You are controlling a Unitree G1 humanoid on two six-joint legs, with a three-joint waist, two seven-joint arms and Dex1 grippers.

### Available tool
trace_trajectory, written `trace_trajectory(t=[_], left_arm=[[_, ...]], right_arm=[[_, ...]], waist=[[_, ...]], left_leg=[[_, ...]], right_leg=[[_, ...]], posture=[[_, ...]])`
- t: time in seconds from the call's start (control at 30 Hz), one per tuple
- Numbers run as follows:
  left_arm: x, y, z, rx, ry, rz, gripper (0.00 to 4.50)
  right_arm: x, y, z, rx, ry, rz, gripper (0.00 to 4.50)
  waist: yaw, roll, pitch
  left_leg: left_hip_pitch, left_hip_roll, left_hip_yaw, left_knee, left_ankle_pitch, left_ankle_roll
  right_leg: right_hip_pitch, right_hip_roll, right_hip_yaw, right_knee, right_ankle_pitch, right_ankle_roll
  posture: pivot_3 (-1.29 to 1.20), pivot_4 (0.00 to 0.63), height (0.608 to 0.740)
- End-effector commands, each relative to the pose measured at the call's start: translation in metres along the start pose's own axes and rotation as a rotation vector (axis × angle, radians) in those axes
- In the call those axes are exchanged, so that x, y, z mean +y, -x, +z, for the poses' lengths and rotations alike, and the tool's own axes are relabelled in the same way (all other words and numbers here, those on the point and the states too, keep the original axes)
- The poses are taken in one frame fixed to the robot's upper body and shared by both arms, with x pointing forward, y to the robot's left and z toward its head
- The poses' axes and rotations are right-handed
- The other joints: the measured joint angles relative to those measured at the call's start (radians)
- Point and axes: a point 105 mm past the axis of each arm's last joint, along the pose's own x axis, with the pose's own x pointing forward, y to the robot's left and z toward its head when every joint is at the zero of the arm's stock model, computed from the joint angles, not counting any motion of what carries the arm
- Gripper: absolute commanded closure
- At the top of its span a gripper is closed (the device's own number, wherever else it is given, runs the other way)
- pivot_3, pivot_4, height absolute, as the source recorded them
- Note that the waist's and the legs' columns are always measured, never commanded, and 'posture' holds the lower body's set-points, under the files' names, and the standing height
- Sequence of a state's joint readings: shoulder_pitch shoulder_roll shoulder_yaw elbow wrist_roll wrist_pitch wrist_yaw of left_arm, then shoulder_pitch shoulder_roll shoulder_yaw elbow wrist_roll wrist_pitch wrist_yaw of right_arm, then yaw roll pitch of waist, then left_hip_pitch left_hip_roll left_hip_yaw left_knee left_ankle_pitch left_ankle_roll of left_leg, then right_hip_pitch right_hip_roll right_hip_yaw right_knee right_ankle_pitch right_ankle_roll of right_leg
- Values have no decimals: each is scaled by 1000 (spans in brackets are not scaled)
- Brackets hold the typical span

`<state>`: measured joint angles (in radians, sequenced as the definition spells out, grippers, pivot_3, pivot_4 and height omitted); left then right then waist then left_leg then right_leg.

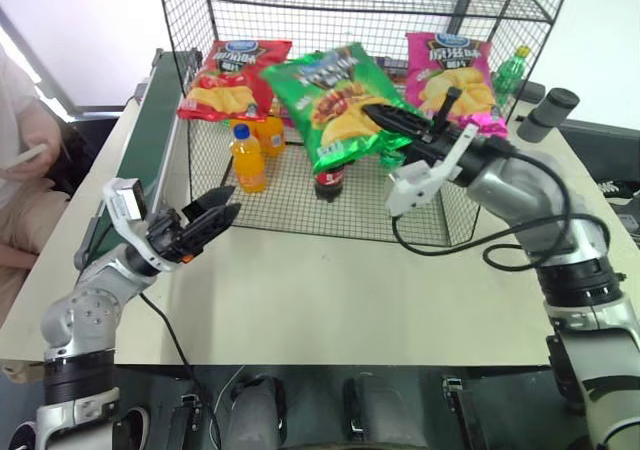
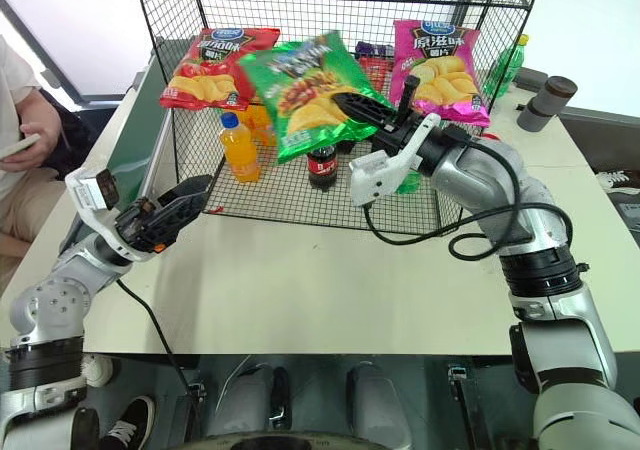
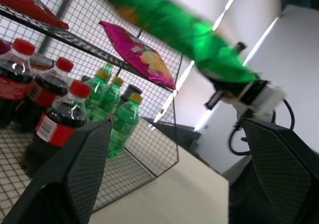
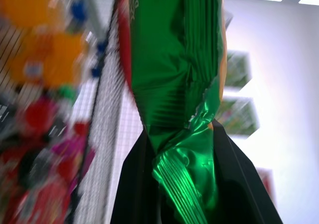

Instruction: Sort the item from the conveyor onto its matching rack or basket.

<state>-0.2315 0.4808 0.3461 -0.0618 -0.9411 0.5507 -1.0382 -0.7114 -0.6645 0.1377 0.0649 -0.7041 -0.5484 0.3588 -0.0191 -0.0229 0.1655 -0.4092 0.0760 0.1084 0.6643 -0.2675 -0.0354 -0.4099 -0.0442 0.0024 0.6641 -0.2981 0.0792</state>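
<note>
Green bag held up at the rack
The right gripper (image 1: 385,120) pinches the green chip bag (image 1: 335,100) before the black wire rack (image 1: 190,90); the left gripper (image 1: 212,213) hangs open near the table's left edge.

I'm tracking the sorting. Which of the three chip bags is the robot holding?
The green bag, the middle one. The right end effector is shut on its lower edge, holding it up before the rack, while the red bag and pink bag hang untouched.

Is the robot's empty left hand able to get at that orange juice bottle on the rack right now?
Probably yes. The left gripper is open and hangs just outside the black wire rack, whose front looks open. The orange bottle stands near that edge, and nothing lies between them.
</note>
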Motion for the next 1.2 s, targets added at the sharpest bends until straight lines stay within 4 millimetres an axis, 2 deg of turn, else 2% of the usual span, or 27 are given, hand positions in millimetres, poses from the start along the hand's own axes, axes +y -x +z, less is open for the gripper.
trace_trajectory(t=[0.03,0.1,0.37,0.6,0.8,1.07,1.13,1.17,1.2], left_arm=[[-4,-4,9,1,-196,11,86],[-5,-5,9,-11,-256,37,86],[-2,-11,8,-14,-435,131,86],[-1,-18,2,-22,-483,152,86],[4,-20,2,-36,-530,206,86],[2,-23,-2,-41,-524,199,86],[2,-23,-3,-40,-523,198,0],[1,-24,-4,-39,-521,196,0],[1,-24,-5,-39,-519,194,0]], right_arm=[[-18,-11,-2,38,16,-87,4247],[-21,-17,-15,116,3,-110,4247],[-15,-33,-21,157,6,-117,4247],[-18,-56,-33,229,-68,-172,4247],[-16,-62,-45,293,-93,-207,4247],[-1,-67,-50,310,-182,-159,4247],[0,-68,-49,307,-177,-157,3192],[-1,-69,-48,304,-178,-157,2863],[-1,-70,-47,299,-172,-159,2347]], waist=[[-3,0,0],[-6,0,0],[0,0,0],[-5,0,0],[-1,0,0],[-3,0,0],[-4,0,0],[-5,0,0],[-5,0,0]], left_leg=[[0,0,0,0,0,0],[0,1,1,0,0,-1],[0,1,2,0,0,0],[0,2,3,0,0,0],[0,2,3,0,0,0],[0,2,5,0,0,0],[0,2,5,0,0,0],[0,2,5,0,0,0],[0,2,5,0,0,0]], right_leg=[[0,0,0,0,0,0],[-1,1,1,0,0,0],[-1,1,1,0,0,0],[-1,1,1,1,0,0],[-1,1,1,1,0,0],[-1,1,2,1,0,0],[-1,1,2,1,0,0],[-1,1,2,1,0,0],[-1,1,2,1,0,0]], posture=[[0,150,740],[0,150,740],[0,150,740],[0,150,740],[0,150,740],[0,150,740],[0,150,740],[0,150,740],[0,150,740]])
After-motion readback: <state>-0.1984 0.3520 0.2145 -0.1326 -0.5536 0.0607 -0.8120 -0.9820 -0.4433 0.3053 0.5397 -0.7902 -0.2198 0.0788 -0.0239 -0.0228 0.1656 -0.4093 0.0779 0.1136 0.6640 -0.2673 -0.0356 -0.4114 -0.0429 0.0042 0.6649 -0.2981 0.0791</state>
